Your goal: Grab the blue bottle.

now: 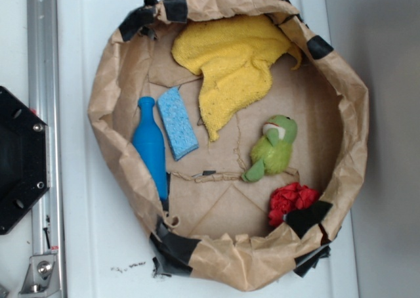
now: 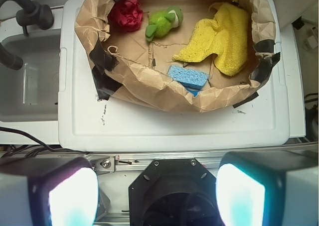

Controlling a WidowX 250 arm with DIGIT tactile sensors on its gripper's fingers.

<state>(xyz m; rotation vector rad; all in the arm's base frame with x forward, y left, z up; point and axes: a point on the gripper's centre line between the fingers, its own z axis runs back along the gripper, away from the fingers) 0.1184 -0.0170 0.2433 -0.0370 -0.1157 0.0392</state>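
Claw (image 2: pixel 157 196) fingers are seen spread wide and empty, well short of the paper basket (image 1: pixel 226 265), where the blue bottle (image 1: pixel 150 148) lies untouched along the wall beside the sponge (image 1: pixel 177 122); approach and grasp are judged wholly outstanding.

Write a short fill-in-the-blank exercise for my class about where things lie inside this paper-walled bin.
1. The blue bottle lies right beside the light-blue ____.
2. The towel is coloured ____.
3. The red item sits nearest the green ____.
4. In the wrist view, the two pads of the gripper stand ____.

Missing words: sponge; yellow; plush toy; apart
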